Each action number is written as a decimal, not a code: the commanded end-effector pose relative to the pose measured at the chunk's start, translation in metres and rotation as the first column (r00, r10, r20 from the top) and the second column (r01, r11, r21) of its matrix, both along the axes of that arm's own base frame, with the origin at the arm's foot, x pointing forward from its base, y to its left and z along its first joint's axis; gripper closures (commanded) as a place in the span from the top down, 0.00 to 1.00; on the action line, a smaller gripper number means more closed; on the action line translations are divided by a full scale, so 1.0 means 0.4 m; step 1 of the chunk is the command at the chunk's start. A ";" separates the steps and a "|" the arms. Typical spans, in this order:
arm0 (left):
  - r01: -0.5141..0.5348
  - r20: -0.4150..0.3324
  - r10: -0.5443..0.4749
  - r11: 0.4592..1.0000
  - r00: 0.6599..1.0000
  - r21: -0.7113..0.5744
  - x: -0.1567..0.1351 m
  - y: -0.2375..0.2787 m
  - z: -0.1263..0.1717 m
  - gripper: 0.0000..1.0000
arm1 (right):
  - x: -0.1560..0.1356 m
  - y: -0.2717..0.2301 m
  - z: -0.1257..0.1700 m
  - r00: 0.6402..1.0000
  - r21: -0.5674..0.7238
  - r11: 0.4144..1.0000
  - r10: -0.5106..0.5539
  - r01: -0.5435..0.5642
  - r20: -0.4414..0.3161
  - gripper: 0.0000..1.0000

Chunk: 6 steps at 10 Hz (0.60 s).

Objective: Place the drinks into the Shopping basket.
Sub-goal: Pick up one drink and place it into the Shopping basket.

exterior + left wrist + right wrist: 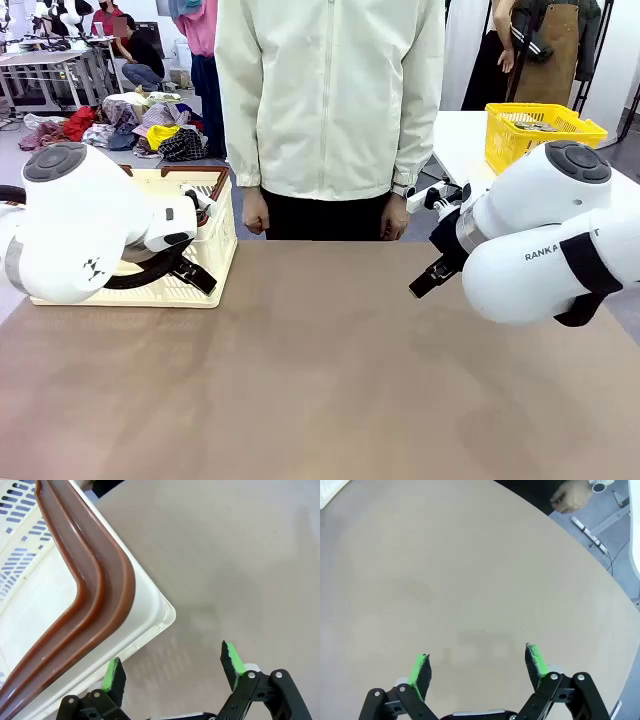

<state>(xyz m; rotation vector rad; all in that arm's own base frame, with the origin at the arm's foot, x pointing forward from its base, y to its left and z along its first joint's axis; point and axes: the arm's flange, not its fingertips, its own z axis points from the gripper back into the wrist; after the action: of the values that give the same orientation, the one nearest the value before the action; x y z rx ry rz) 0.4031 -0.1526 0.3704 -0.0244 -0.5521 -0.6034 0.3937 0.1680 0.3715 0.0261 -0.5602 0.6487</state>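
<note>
The Shopping basket point(205, 255), cream-white lattice with a dark brown rim, stands at the table's left side. No drinks are in view; the part of the basket's inside seen from the left wrist holds nothing. My left gripper point(172, 662) hangs open just outside the corner of the Shopping basket point(145, 625), one green pad by the white wall and the other over bare table. My right gripper point(477, 662) is open over the brown tabletop at the right, nothing between its fingers.
A person stands at the far edge, one hand point(255, 212) and the other hand point(393, 216) hanging at the sides. A yellow basket point(540, 130) sits on a white table at the back right. The brown tabletop point(320, 370) spreads between the arms.
</note>
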 end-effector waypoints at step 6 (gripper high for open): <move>0.000 0.000 0.000 1.000 1.000 0.000 0.000 0.000 0.000 1.00 | 0.000 0.000 0.000 1.000 0.000 1.000 0.000 0.000 0.000 1.00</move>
<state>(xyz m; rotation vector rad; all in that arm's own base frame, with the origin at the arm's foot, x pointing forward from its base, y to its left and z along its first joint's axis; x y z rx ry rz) 0.4027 -0.1537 0.3704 -0.0243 -0.5522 -0.6055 0.3937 0.1681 0.3715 0.0258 -0.5602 0.6491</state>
